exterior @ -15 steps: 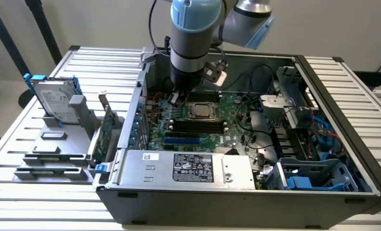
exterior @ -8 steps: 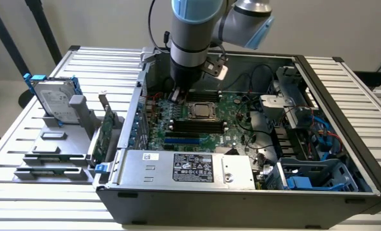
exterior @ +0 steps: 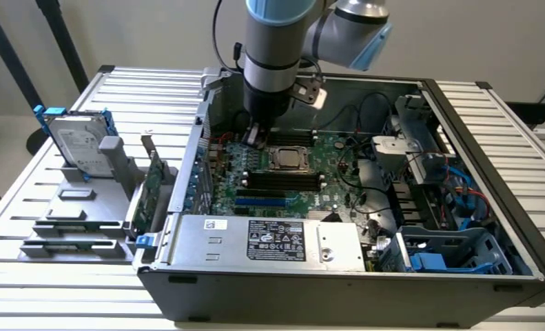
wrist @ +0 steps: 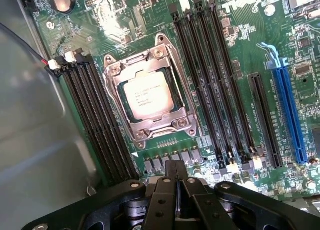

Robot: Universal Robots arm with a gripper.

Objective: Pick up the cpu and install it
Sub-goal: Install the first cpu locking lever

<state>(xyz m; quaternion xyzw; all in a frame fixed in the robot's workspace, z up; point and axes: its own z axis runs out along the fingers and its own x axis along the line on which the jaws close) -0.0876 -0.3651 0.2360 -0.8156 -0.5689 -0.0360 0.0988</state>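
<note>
My end effector point(wrist: 175, 182) is pressed together and empty, hanging over the motherboard point(wrist: 240, 55) just beside the socket point(wrist: 150, 93). The cpu point(wrist: 148, 94) lies flat inside that socket's metal frame, between the dark memory slots point(wrist: 95, 115), inside the open case point(exterior: 346, 276).

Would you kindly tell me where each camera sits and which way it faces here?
Exterior view: off the arm, above and in front of the open computer case, looking down into it; the arm's forearm and wrist show.
Wrist view: on the wrist, facing the motherboard; the shut pincer shows.
Shared: the cpu in its socket frame, with memory slots alongside.
</note>
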